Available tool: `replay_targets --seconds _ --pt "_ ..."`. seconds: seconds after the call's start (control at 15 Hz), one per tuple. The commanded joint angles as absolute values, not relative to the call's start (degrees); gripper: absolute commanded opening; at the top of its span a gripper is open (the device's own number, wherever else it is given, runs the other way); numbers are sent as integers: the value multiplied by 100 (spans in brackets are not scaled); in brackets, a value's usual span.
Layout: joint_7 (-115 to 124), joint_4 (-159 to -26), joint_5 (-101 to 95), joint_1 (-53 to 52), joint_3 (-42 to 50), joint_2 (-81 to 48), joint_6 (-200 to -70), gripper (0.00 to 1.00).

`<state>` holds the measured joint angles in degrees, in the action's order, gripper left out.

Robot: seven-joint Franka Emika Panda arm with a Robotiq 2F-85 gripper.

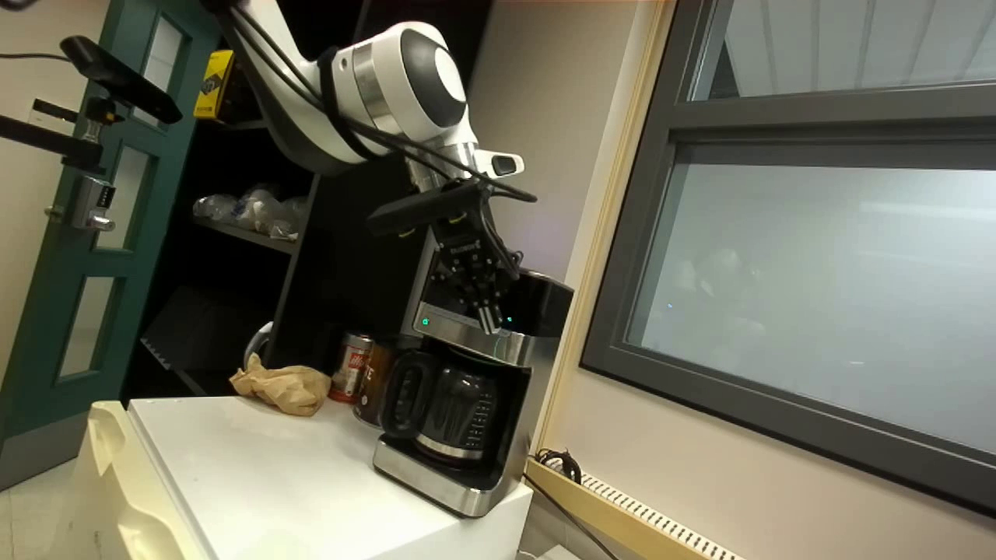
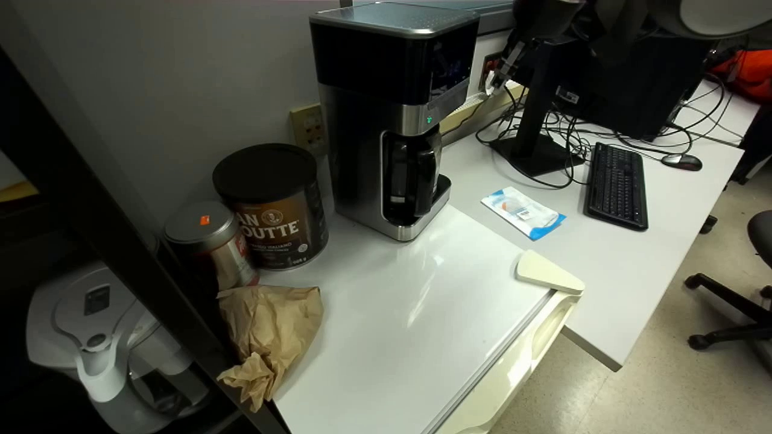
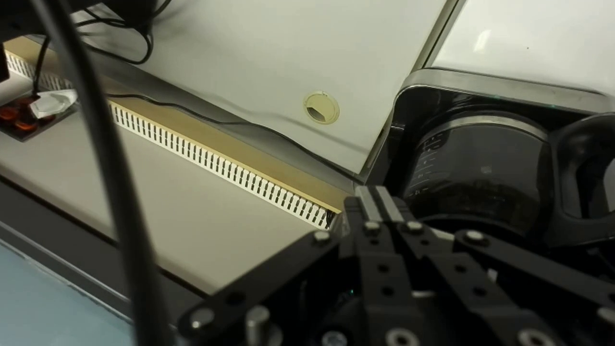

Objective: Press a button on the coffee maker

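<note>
The boxy black-and-silver coffee maker [image 1: 538, 389] stands on a white top by the wall; it also shows in an exterior view [image 2: 362, 150]. Its glass carafe [image 1: 463, 408] sits inside. Green lights [image 1: 426, 321] glow on its upper front panel. My gripper [image 1: 489, 320] points down with its fingertips over the panel's silver band. In an exterior view the gripper [image 2: 502, 71] shows a gap in front of the panel. In the wrist view the gripper [image 3: 379, 204] has its fingers together with nothing between them. The carafe [image 3: 480, 168] lies beyond them. The panel is mostly hidden there.
A brown coffee can [image 2: 277, 223], a small red-and-silver can [image 2: 211, 241] and a crumpled paper bag [image 2: 271, 331] stand beside the coffee maker. A monitor [image 2: 621, 84], keyboard [image 2: 615, 187] and packet [image 2: 523, 211] are on the desk. A window frame [image 1: 630, 257] is close behind.
</note>
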<state>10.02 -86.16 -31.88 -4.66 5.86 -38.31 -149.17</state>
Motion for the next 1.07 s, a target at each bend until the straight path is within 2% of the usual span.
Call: replay_targets --seconds 0.0,0.53,1.0 --pt "886 -7958 -2917 -603 769 -4335 -15004 0" --pt "771 -7139 -2611 -694 871 -4911 -14911 0" --pt "647 -7170 -2493 -676 865 -4900 -14870 0"
